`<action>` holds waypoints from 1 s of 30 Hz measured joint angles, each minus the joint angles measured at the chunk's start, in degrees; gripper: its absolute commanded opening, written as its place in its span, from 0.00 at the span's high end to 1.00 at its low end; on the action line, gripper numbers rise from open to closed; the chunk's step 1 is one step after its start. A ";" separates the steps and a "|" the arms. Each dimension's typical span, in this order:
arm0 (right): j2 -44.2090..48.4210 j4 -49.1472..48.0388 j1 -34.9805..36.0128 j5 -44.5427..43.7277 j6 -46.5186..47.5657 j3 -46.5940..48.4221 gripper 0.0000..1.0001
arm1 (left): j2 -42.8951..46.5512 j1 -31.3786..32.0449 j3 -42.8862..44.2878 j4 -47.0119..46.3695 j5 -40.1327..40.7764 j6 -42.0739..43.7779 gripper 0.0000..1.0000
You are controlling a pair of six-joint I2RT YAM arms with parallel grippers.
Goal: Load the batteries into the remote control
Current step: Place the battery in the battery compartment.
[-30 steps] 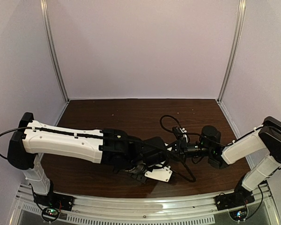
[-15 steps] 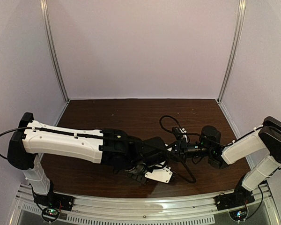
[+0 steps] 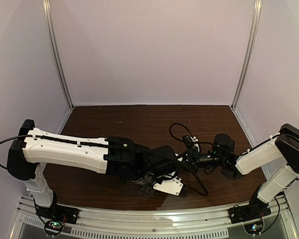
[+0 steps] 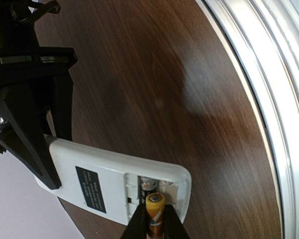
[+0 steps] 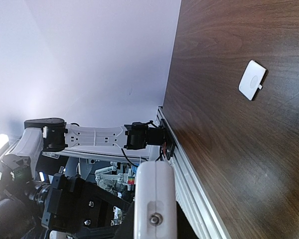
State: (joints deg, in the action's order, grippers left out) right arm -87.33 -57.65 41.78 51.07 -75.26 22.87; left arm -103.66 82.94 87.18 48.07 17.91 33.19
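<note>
The remote control is held white back up, and its battery recess is open. A dark silvery battery lies in the recess. My left gripper is shut on the orange battery, whose tip is at the recess's near edge. My right gripper's black fingers clamp the remote's other end. In the right wrist view the remote's end sits between the right gripper. In the top view the remote is well above the table near the front, between the left gripper and the right gripper.
A small white square cover piece lies on the dark wooden table, apart from the remote. The metal rail of the table's front edge runs close to the remote. Loose black cables loop behind the right wrist.
The left arm has shifted very slightly. The remote and right arm stay in place, and the right grip is unchanged, but the left gripper has closed slightly.
</note>
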 measured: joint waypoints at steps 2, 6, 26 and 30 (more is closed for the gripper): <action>0.00 0.02 0.04 0.09 0.04 0.00 1.00 | 0.09 0.00 -0.07 0.00 -0.20 0.17 0.89; 0.00 0.22 0.11 0.17 0.26 0.00 1.00 | 0.24 0.00 -0.07 0.11 -0.50 0.35 0.90; 0.44 1.95 0.39 -1.20 1.66 0.44 1.00 | 1.55 0.70 0.35 4.92 0.26 0.31 0.87; 0.44 1.92 0.72 -1.27 1.55 0.44 1.00 | 1.49 0.70 0.35 4.52 1.62 0.31 0.87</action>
State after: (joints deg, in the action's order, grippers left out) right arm -86.89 -55.72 42.50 49.80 -73.71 23.31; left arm -102.17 83.64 87.53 52.60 19.53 33.50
